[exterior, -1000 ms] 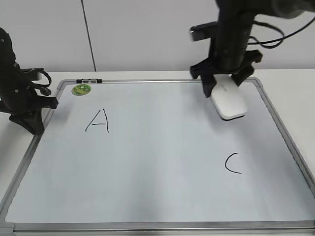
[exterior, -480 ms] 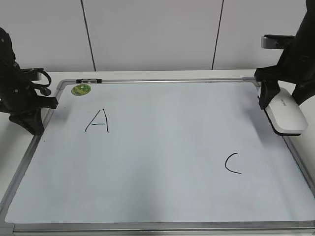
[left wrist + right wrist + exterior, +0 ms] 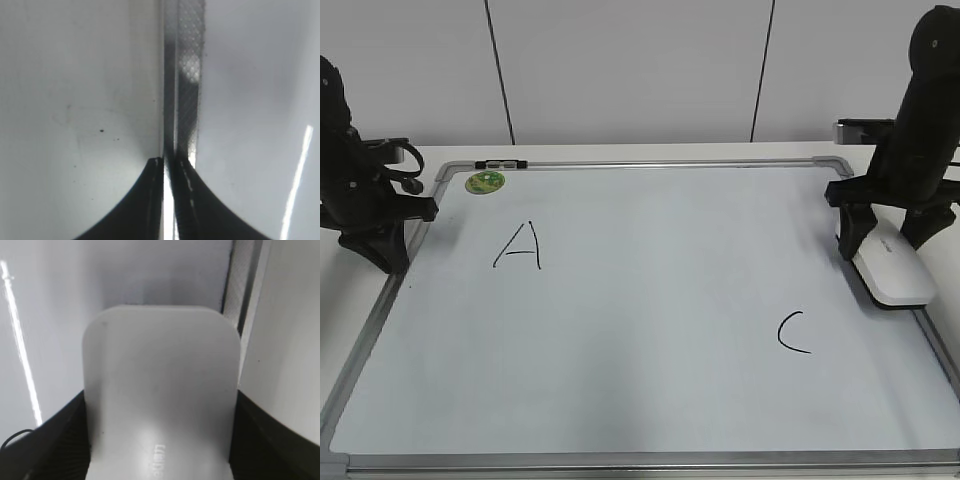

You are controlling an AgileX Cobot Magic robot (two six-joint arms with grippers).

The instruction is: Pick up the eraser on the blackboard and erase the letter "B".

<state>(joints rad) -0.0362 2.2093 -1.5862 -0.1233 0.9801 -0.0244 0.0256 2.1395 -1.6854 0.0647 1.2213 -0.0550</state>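
The blackboard (image 3: 650, 330) is a white board with a silver frame lying flat. A black "A" (image 3: 518, 246) and a black "C" (image 3: 792, 332) are on it; no letter "B" shows anywhere on it. My right gripper (image 3: 886, 238) is shut on the white eraser (image 3: 892, 274), which sits low at the board's right edge; in the right wrist view the eraser (image 3: 160, 390) fills the space between the jaws (image 3: 159, 440). My left gripper (image 3: 382, 250) is shut and empty by the board's left frame; its jaws (image 3: 170, 165) are over the frame strip (image 3: 184, 75).
A round green magnet (image 3: 485, 182) and a small black clip (image 3: 500, 162) sit at the board's top left corner. A white wall with dark seams stands behind the table. The board's frame (image 3: 620, 460) runs along the near edge.
My right gripper has carried the eraser from the board's upper middle-right to the right edge, then down lower toward the board. The left arm has not moved.
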